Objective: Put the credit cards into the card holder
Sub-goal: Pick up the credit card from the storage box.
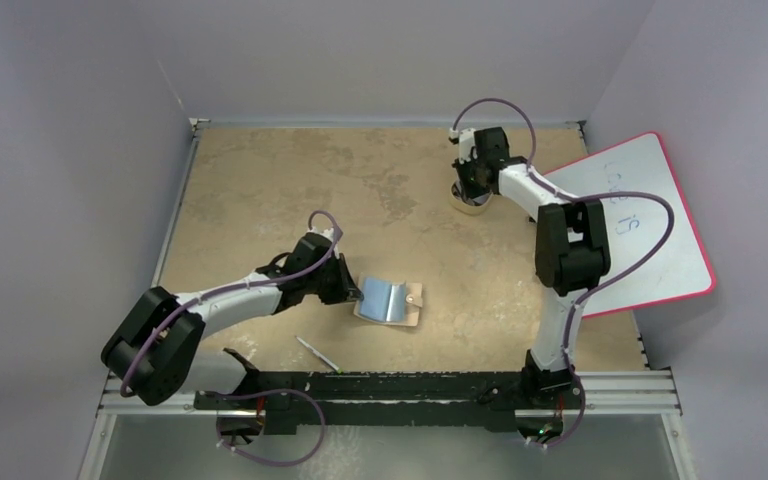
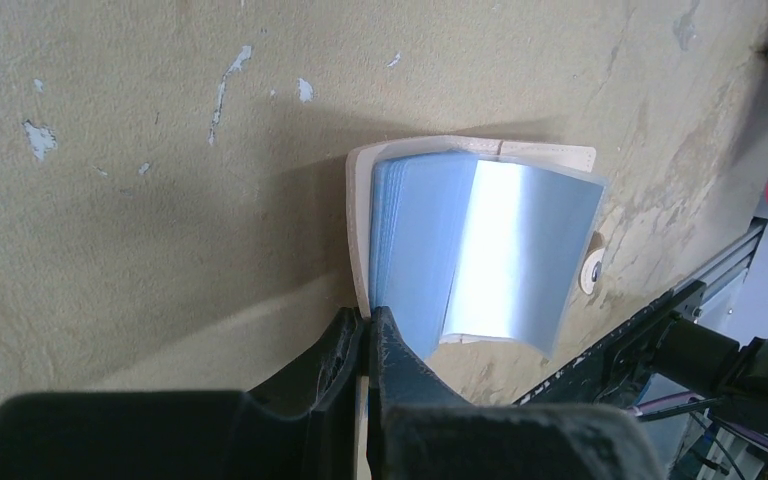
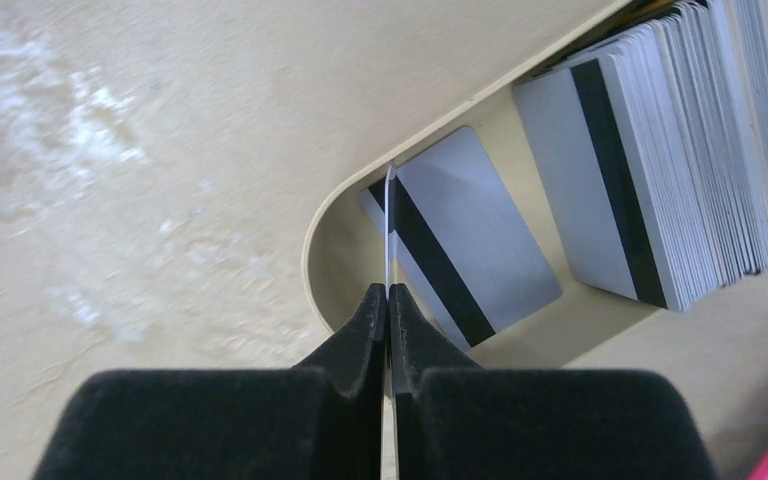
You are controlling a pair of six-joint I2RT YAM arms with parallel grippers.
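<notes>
Pale lilac walls are boxing in a mottled, sandy-tan surface, its coating flaking to white in spots. My left jaws are pressing together on the edge of the card holder, gripping its tan leathery cover near the middle of the surface. It is lying open, with its glossy blue-grey sleeves fanning upward and a small round snap tab poking out at one side. My right jaws, at the far side, are pinching a single credit card edge-on (so thin it is showing only as a pale line) over the rounded end of a smooth beige tray. A loose card, flat grey with a dark stripe, is lying on the tray floor just beneath. The remaining credit cards are sitting packed in a dense row beside it. A pink-edged whiteboard is resting at the surface's right side.
</notes>
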